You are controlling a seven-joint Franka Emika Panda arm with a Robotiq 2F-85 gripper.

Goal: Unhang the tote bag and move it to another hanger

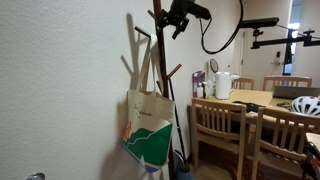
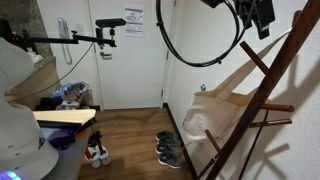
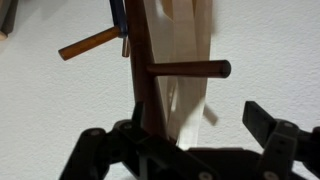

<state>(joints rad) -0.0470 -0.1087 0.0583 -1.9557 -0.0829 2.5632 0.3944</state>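
Observation:
The cream tote bag with its green-teal print hangs beside the dark coat-stand pole against the wall. Its long handles run up towards the upper pegs. A short lower peg slants up from the pole, and lower pegs also show in an exterior view. My gripper is high at the top of the stand in both exterior views. In the wrist view it is open, with the cream handles between its fingers, untouched, next to a dark peg.
A wooden dining table with chairs, a white paper towel roll and a helmet stands close beside the stand. Shoes lie on the wood floor near a white door. The wall is right behind the pole.

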